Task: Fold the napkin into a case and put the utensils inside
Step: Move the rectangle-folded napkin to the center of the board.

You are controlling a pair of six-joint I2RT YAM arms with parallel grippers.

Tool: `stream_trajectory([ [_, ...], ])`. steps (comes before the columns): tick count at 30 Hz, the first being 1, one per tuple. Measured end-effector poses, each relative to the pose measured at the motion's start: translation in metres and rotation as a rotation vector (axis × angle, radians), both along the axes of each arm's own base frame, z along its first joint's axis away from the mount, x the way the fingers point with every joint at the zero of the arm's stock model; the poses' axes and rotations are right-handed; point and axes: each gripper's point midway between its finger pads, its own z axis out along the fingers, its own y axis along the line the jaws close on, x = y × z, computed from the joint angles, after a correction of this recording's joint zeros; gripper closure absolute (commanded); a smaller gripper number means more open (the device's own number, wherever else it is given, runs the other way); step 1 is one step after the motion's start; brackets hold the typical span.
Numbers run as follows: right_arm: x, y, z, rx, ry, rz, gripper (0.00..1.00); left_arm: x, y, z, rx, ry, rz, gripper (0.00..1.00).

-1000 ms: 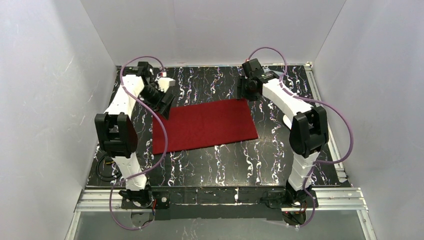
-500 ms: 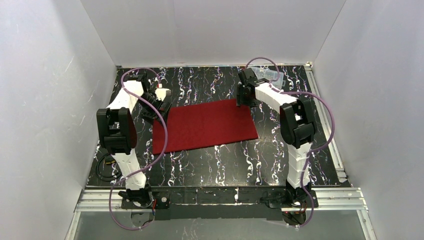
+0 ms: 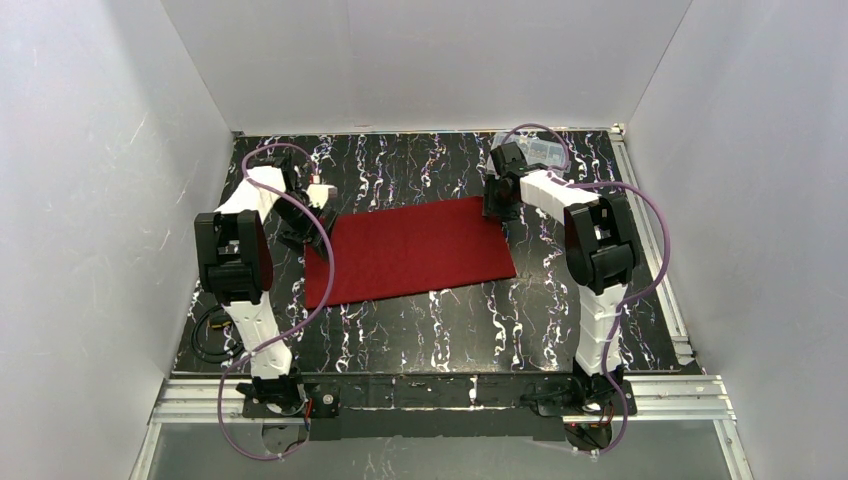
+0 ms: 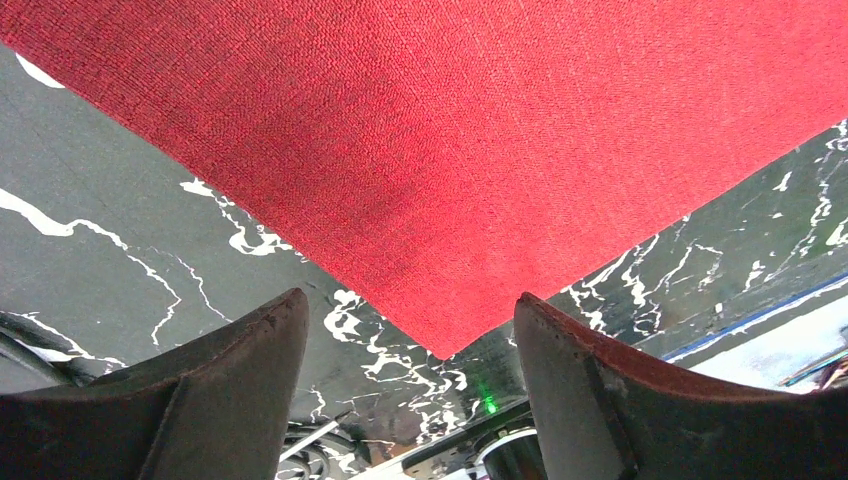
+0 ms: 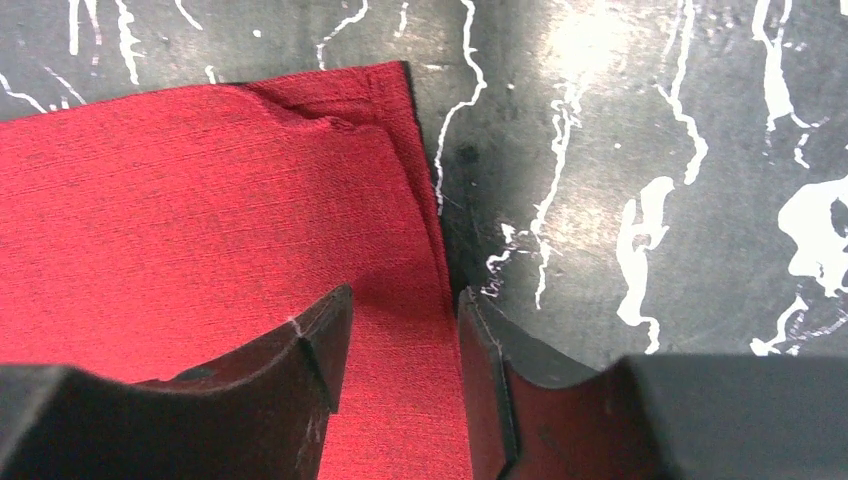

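The napkin point(image 3: 415, 250) lies flat on the black marbled table as a deep red oblong, two layers showing at its far right corner point(image 5: 340, 100). My left gripper point(image 3: 318, 232) is low over the far left corner; in the left wrist view its jaws stand wide open, and the cloth's corner point(image 4: 440, 345) points between them without touching. My right gripper point(image 5: 405, 295) is down at the far right corner, jaws partly open astride the cloth's right edge: one finger point(image 5: 290, 370) over the cloth, the other point(image 5: 510, 390) over bare table. The utensils are out of view.
A clear plastic box point(image 3: 543, 150) stands at the back right, just behind my right arm. White walls close in the table on three sides. Cables lie by the left arm's base point(image 3: 205, 335).
Both grippers have come down to the napkin's far corners, and their jaws have narrowed. My right arm drew in and uncovered the clear box. The napkin has not moved.
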Motion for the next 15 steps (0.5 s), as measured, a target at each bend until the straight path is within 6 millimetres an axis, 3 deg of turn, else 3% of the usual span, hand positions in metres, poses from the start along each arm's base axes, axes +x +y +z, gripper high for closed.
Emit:
stream_trajectory([
  [4, 0.001, 0.007, -0.001, 0.038, -0.004, 0.002, 0.60, -0.004, 0.004, -0.008, 0.022, 0.006, -0.027, 0.31],
  [10, 0.004, 0.011, -0.003, 0.076, -0.020, -0.015, 0.84, -0.009, 0.008, -0.019, 0.039, 0.035, -0.046, 0.33],
  [15, 0.005, 0.010, -0.004, 0.083, -0.034, -0.037, 0.94, -0.007, 0.008, -0.021, 0.040, 0.028, -0.057, 0.34],
])
